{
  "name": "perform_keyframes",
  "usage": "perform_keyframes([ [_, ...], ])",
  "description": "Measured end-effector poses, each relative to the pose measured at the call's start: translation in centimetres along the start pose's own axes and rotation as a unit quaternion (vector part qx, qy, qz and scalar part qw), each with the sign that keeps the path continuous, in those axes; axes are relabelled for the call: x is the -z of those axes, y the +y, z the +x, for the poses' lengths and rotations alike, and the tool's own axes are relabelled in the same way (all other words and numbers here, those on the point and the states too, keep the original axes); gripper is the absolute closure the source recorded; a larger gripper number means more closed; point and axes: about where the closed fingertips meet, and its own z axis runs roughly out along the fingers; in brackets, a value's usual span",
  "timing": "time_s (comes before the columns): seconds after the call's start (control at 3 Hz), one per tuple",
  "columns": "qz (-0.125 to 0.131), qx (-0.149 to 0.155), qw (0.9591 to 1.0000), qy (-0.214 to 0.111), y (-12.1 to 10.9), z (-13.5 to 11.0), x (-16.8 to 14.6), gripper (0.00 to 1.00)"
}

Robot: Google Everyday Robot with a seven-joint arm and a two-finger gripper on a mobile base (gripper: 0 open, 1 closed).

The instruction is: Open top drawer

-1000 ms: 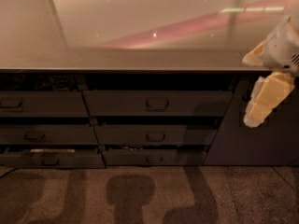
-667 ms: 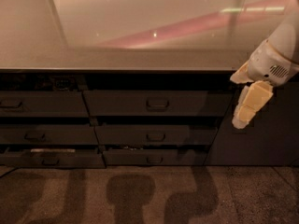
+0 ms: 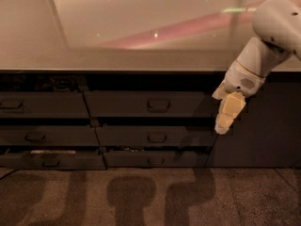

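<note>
The top drawer [image 3: 122, 104] is the wide dark grey front just under the counter edge, with a small loop handle [image 3: 158, 105] at its centre. Its front sits in line with the fronts around it, with a dark gap above it. My gripper [image 3: 229, 113] hangs pale yellow and pointing down on the white arm [image 3: 263, 55]. It is at the drawer's right end, level with the front and well right of the handle, and holds nothing.
A narrower dark drawer [image 3: 40, 105] sits to the left. Slimmer drawers [image 3: 150, 137] are stacked below, and the bottom left one [image 3: 51, 158] shows a pale strip at its top. A pale countertop [image 3: 117, 41] lies above, a dark cabinet panel [image 3: 263, 135] to the right, and speckled floor [image 3: 150, 197] below.
The gripper and arm have moved left and slightly down, from in front of the right cabinet panel to the right end of the top drawer. The drawers have not moved.
</note>
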Motion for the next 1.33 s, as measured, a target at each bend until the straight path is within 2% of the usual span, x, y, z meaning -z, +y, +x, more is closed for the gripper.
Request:
perform_keyframes([
  [0.33,0.031,0.008,0.9995,0.001,0.7,0.1,0.6,0.00],
  [0.67,0.105,0.070,0.9921,0.002,4.0,0.7,2.3,0.00],
  [1.0,0.157,0.150,0.9757,-0.028,9.2,-0.2,1.4,0.00],
  [1.33,0.171,0.159,0.9721,-0.027,9.8,2.3,-0.4,0.00],
])
